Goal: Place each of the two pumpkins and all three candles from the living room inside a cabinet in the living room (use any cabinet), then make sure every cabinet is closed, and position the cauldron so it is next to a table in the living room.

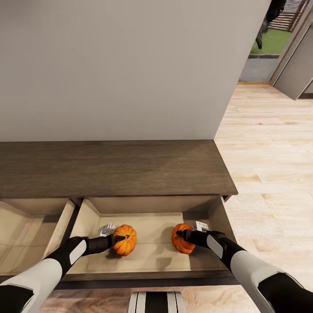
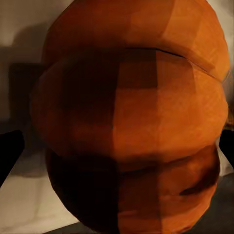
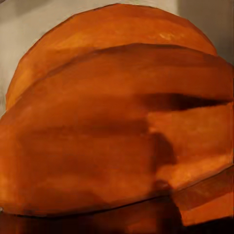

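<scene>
**A:** Head view first: what sits nearest, at six o'clock?

**B:** Both arms reach forward into an open drawer (image 1: 84,219) of the cabinet (image 1: 113,167). The left claw (image 1: 118,238) is clamped on the left pumpkin (image 1: 125,239), and the right claw (image 1: 181,235) is clamped on the right pumpkin (image 1: 182,238).

**A:** Why hold them there?

**B:** I judge they are being set down together. Both sit low over the pale drawer floor, well apart, so neither knocks the other on release.

**A:** Do the wrist cameras help?

**B:** Orange ribs press close in each: the left pumpkin (image 2: 131,122) with dark finger edges on both sides, the right pumpkin (image 3: 117,122) equally tight.

**A:** And farther out?

**B:** At nine o'clock a second drawer (image 1: 26,230) stands open too. At twelve, the cabinet's flat dark top meets a grey wall (image 1: 130,65). At two, wooden floor (image 1: 269,143) runs toward a doorway.
</scene>
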`<state>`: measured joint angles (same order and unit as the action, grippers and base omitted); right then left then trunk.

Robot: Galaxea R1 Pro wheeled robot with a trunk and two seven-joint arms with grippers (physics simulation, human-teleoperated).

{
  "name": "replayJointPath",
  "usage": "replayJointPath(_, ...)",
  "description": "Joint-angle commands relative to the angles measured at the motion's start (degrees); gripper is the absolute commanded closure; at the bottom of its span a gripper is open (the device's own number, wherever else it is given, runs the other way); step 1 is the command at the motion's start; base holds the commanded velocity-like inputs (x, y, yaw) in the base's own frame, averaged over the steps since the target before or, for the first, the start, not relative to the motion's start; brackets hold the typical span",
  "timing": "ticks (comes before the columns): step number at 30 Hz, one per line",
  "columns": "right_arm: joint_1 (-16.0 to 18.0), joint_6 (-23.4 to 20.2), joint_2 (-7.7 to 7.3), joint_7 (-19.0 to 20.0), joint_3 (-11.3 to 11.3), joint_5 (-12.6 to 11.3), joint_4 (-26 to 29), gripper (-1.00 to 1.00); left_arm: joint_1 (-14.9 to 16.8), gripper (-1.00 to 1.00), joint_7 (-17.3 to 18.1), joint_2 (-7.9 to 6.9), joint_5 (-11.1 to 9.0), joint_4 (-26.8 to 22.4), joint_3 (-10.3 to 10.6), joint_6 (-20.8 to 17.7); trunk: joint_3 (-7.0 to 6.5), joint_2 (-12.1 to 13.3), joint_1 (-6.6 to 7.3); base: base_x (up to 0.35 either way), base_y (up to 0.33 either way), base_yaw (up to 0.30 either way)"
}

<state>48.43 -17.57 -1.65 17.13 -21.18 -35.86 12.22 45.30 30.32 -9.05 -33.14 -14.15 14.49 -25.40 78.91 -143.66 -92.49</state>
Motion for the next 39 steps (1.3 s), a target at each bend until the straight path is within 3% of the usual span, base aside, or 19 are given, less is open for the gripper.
replayJointPath(1,0.0,0.0,-0.01,0.0,0.0,0.0,0.0,-1.00,0.0,-1.00,0.0,0.00,0.0,0.0,-0.6,0.0,0.00,0.0,0.00,0.000,0.000,0.000)
replayJointPath(11,0.0,0.1,-0.20,-0.6,0.1,0.0,0.0,-1.00,0.0,-1.00,0.6,-0.81,0.1,-0.4,-5.5,0.2,0.00,0.0,0.00,0.000,0.000,0.000)
replayJointPath(12,0.0,0.1,-0.26,-0.7,0.1,0.0,0.2,-1.00,0.0,-1.00,0.7,-1.57,0.1,-1.2,-6.9,0.2,0.00,0.0,0.00,0.000,0.000,0.000)
replayJointPath(16,0.0,0.1,-0.28,-1.0,0.3,0.0,2.8,-1.00,-0.1,-1.00,1.9,-5.11,0.0,-5.4,-8.5,0.0,0.00,0.0,0.00,0.000,0.000,0.000)
replayJointPath(23,0.0,-0.1,-0.73,-1.2,0.5,-0.1,10.2,-1.00,-0.3,-1.00,7.4,-7.04,0.0,-7.2,-8.8,-0.1,0.00,0.0,0.00,0.000,0.000,0.000)
replayJointPath(26,0.0,-0.1,-1.70,-1.2,0.5,-0.2,11.2,-1.00,-0.6,-1.00,10.3,-7.26,0.1,-8.9,-8.8,-0.4,0.00,0.0,0.00,0.000,0.000,0.000)
replayJointPath(29,-0.1,-0.4,-2.94,-1.2,0.6,-0.5,13.5,-1.00,-0.7,-1.00,11.1,-7.29,0.0,-9.5,-8.8,-0.5,0.00,0.0,0.00,0.000,0.000,0.000)
replayJointPath(39,-0.2,-0.6,-4.09,-1.2,0.8,-0.6,15.1,-1.00,-1.1,-1.00,12.8,-7.26,0.0,-10.7,-8.7,-0.7,0.00,0.0,0.00,0.000,0.000,0.000)
